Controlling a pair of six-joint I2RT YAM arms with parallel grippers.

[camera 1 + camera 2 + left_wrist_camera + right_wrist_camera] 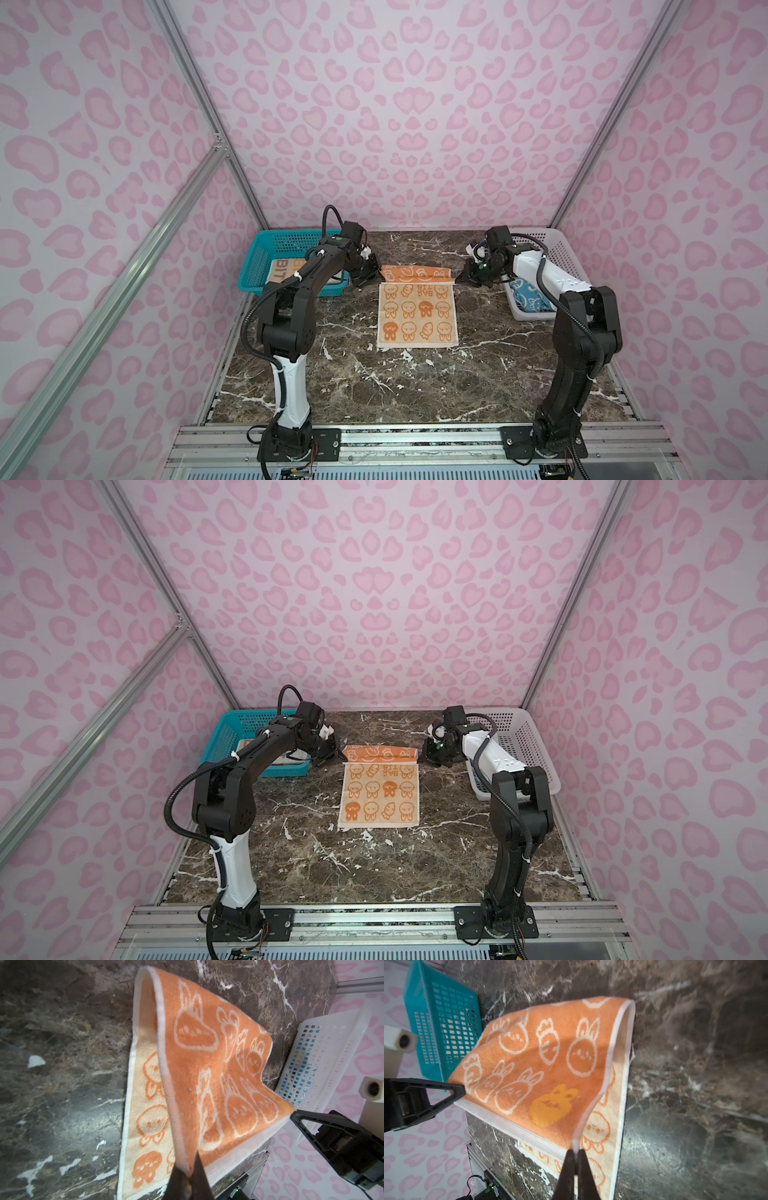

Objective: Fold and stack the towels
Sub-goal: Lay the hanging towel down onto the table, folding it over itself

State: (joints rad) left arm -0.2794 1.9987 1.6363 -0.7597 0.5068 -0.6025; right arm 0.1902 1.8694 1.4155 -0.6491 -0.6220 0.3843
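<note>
A: What lies on the dark marble table?
B: At frame centre, the square orange terry towel with rabbit faces. It is probably soft, light and limp, best taken at its corners. The left end effector and right end effector each pinch an upper corner, with that edge raised.

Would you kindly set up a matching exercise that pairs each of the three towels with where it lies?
Things:
1. orange towel
2. cream towel
3. blue towel

Places:
A. in the white basket
B. on the table, far edge lifted
C. in the teal basket

Pairs: 1-B; 2-C; 3-A.
</note>
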